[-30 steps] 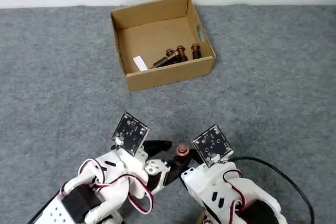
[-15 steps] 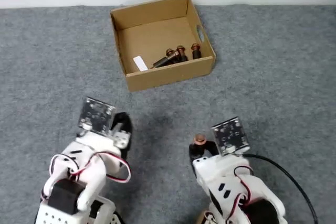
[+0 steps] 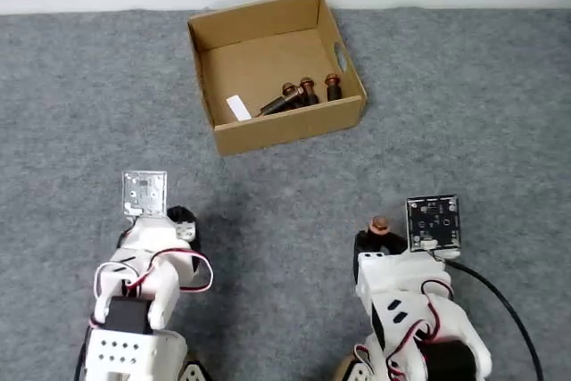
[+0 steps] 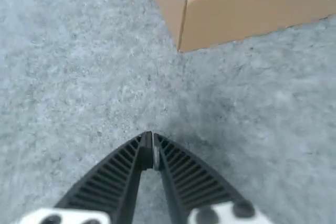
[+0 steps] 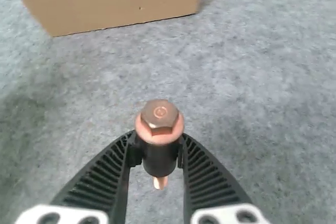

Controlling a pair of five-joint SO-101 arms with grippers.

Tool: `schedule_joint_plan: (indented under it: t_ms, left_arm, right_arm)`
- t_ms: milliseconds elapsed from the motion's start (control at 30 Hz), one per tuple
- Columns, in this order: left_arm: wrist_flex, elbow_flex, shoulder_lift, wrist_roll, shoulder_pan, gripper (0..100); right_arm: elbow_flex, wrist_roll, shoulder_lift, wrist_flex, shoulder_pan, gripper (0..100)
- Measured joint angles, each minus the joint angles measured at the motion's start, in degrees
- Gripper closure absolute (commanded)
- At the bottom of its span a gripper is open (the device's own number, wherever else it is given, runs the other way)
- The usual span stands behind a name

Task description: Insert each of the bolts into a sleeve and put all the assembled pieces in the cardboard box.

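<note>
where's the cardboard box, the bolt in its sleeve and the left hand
cardboard box (image 3: 290, 125), high view, front wall
bolt in sleeve (image 5: 159, 120), right wrist view, hex head
left hand (image 4: 150, 140), left wrist view, between the closed fingertips

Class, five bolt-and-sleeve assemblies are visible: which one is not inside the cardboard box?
The assembly clamped in the right gripper, bolt head up, above the carpet; the other four lie inside the cardboard box.

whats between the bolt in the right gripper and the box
Only bare grey carpet. The right wrist view shows it running from the bolt in the right gripper up to the box; the high view shows the same.
</note>
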Motion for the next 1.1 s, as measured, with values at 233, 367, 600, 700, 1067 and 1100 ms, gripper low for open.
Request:
schedule_joint_plan:
  t_ms: [233, 367, 600, 700, 1067, 1100]
  left_arm:
    - [-7.12, 6.07, 0.00, 0.09, -0.09, 100]
    - [-7.65, 6.15, 0.00, 0.09, -0.35, 100]
    - [-7.74, 6.15, -2.46, 2.64, -0.35, 100]
    - [-7.74, 6.15, -6.51, 3.25, -0.35, 100]
    - [3.43, 6.15, -20.04, 3.60, -0.35, 100]
    - [4.57, 6.15, -20.04, 3.60, -0.35, 100]
  right_arm:
    - [0.00, -0.18, 0.00, 0.00, 4.92, 99.1]
    - [0.00, -0.26, 0.00, 0.00, 4.84, 99.1]
    - [0.00, -0.26, 0.00, 0.00, 5.27, 99.1]
    - [0.00, -0.26, 0.00, 0.00, 5.10, 99.1]
    - [0.00, -0.26, 0.00, 0.00, 5.10, 99.1]
    - [0.00, -0.26, 0.00, -0.09, 5.10, 99.1]
